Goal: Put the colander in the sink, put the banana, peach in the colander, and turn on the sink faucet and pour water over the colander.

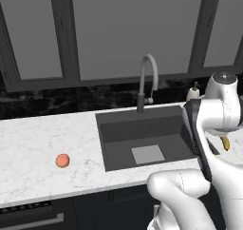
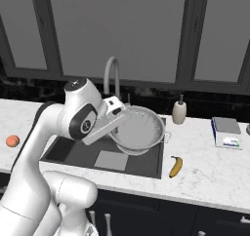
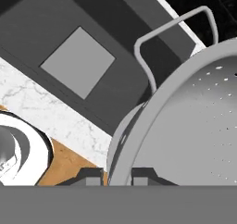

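Over sink (image 2: 68, 152): colander (image 2: 139, 130) aloft; white marble counter (image 1: 42, 143), dark windows.

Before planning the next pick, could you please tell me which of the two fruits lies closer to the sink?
The curved yellow banana, lying on the white counter just right of the dark rectangular sink; the round orange-pink peach sits well off to its left.

Base cams flanking sink (image 1: 142, 134); hand cam close.

Fingers (image 3: 116, 176) clamped, arm bent forward
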